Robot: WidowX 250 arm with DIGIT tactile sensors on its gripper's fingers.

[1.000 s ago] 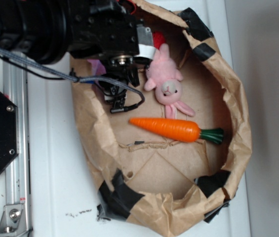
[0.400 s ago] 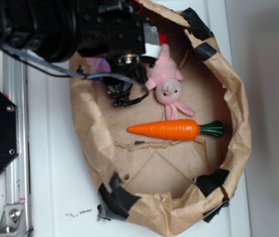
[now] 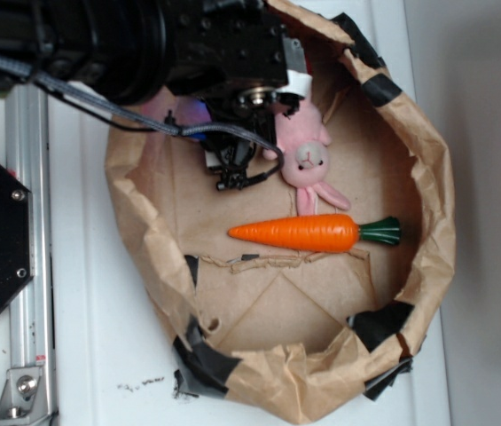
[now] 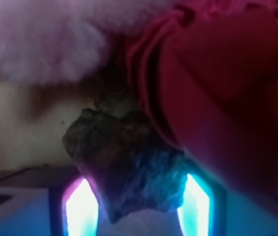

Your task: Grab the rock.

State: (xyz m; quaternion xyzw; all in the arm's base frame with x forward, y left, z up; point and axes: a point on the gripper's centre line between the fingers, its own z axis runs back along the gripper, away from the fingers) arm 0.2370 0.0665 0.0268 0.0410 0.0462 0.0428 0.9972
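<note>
Looking down from the exterior view, the black robot arm (image 3: pixel 144 44) reaches into the crumpled brown paper tub (image 3: pixel 427 222), beside the pink plush bunny (image 3: pixel 308 160) and above the orange plastic carrot (image 3: pixel 299 232). At the wrist, the lumpy brown-grey rock (image 4: pixel 126 162) sits between the glowing fingers (image 4: pixel 82 209) of the gripper (image 4: pixel 139 206), touching the wrinkly red cloth lump (image 4: pixel 227 98); whether they are pinching it, I cannot tell.
</note>
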